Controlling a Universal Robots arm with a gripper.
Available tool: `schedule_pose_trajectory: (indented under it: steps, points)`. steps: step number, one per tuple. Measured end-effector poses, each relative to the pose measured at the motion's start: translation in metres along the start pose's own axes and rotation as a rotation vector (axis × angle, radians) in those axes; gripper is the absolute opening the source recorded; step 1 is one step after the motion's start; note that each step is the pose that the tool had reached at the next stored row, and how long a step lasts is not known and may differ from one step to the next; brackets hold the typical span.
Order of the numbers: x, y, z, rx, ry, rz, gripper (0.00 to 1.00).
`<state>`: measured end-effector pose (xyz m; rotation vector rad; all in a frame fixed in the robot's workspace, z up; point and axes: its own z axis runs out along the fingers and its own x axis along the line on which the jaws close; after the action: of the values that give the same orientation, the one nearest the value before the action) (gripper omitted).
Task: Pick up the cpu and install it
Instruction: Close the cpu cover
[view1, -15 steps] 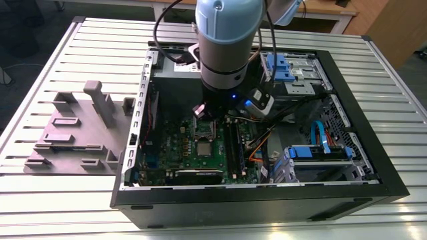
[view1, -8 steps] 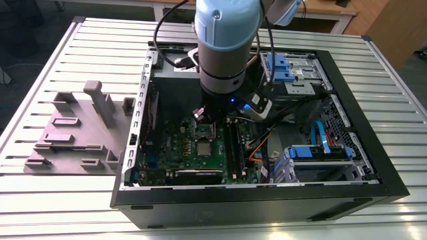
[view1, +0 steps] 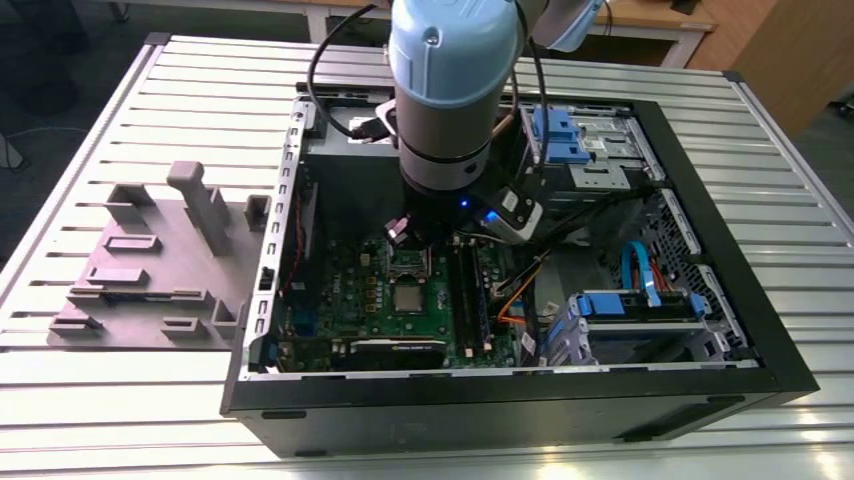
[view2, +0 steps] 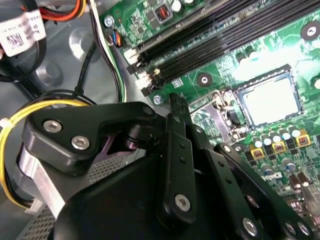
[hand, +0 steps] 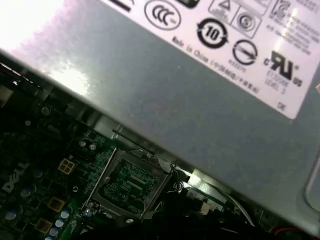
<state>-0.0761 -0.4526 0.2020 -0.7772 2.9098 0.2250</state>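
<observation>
The cpu (view1: 407, 298) is a small silvery square lying flat on the green motherboard (view1: 350, 300) inside the open computer case. In the second wrist view the cpu (view2: 270, 100) shows pale and bright inside a dark frame, a short way beyond my gripper (view2: 176, 100). The black fingers meet at a narrow tip with nothing between them. The metal-framed socket (hand: 127, 182) with a dark centre sits empty; in the exterior view this socket (view1: 404, 262) lies just beneath my wrist (view1: 447, 170), one step farther back than the cpu.
The black case wall (view1: 534, 400) rings the board. A grey power supply (hand: 190, 105) looms close over the socket. Memory slots (view2: 225, 45), yellow and black cables (view2: 30, 110), blue drive brackets (view1: 641, 305) and a grey fixture (view1: 160, 260) on the slatted table stand nearby.
</observation>
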Motion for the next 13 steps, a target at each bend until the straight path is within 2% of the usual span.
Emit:
schedule_pose_trajectory:
  steps: [4, 8, 13]
  points:
    - [0.0045, 0.0028, 0.0005, 0.0006, -0.0014, -0.001, 0.10]
    - [0.0051, 0.0032, -0.0002, 0.0006, -0.0010, 0.000, 0.10]
    - [0.0044, 0.0033, -0.0068, 0.0005, -0.0009, 0.000, 0.10]
